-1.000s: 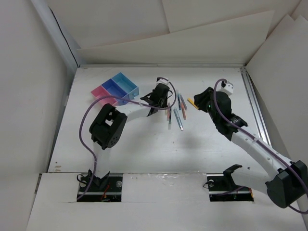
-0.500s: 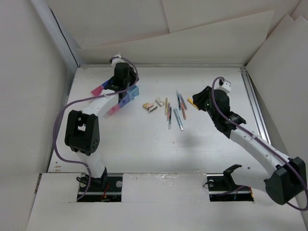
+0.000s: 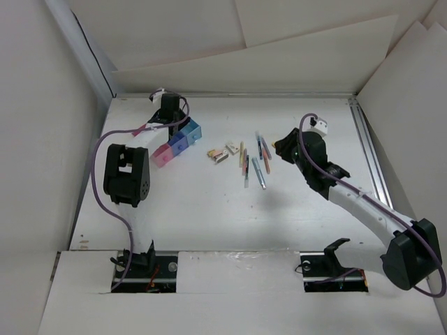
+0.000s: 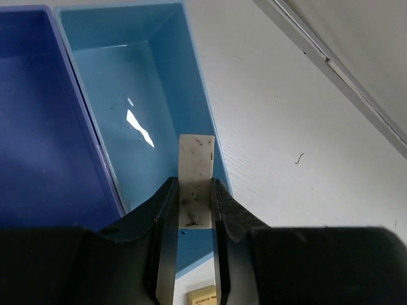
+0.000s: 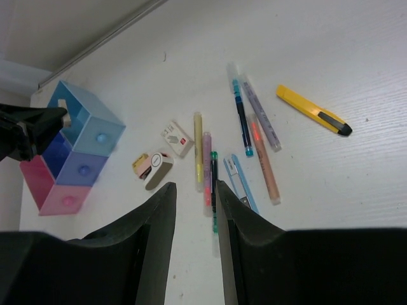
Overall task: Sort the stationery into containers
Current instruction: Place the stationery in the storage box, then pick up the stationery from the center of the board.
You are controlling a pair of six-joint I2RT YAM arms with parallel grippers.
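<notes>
My left gripper (image 3: 170,115) (image 4: 193,185) is shut on a small whitish stubby piece (image 4: 196,152) and holds it over the light blue bin (image 4: 127,95) (image 3: 191,130). That bin is joined to a dark blue bin (image 3: 178,143) and a pink bin (image 3: 162,157). Several pens (image 3: 251,162) lie mid-table. In the right wrist view they are yellow (image 5: 198,149), purple (image 5: 206,162), green (image 5: 214,190), blue (image 5: 240,117) and orange (image 5: 264,162). A few stubby pieces (image 5: 176,138) (image 5: 152,168) lie left of them. My right gripper (image 3: 283,148) (image 5: 194,190) is open and empty above the pens.
A yellow box cutter (image 5: 311,111) lies right of the pens and a light blue cutter (image 5: 240,184) lies among them. White walls enclose the table, with a metal rail (image 3: 370,160) along the right side. The bins also show in the right wrist view (image 5: 76,159).
My left arm has swung from the pens to the bins, carrying the whitish piece. The bins have stayed where they were. My right gripper has moved slightly left.
</notes>
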